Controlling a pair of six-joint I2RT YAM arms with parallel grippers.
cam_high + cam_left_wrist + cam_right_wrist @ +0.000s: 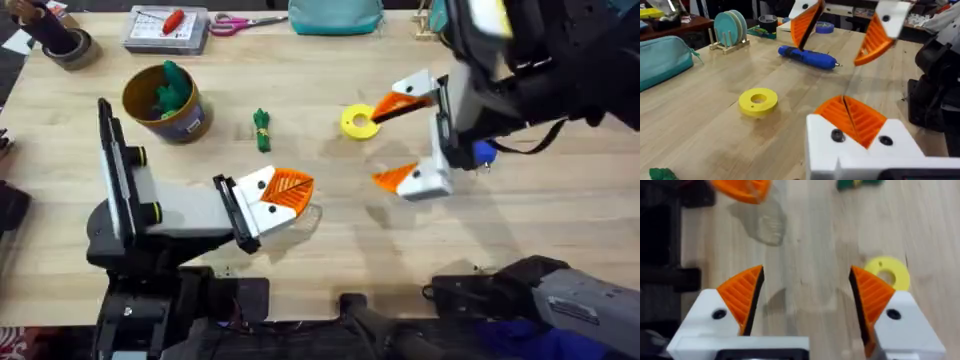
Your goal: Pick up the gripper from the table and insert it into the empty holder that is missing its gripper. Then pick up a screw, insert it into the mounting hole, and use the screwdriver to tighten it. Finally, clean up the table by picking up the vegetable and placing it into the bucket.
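Your left gripper (282, 192) rests low near the middle of the table (330, 230), its orange pads pressed together with nothing between them. Your right gripper (405, 135) hangs to its right with jaws spread wide and empty. The blue screwdriver (807, 57) lies on the wood beyond the right gripper, partly hidden from overhead. The yellow ring (359, 122) sits just left of that gripper's far finger. One green vegetable (262, 130) lies left of the ring; the bucket (165, 103), farther left, already holds green pieces.
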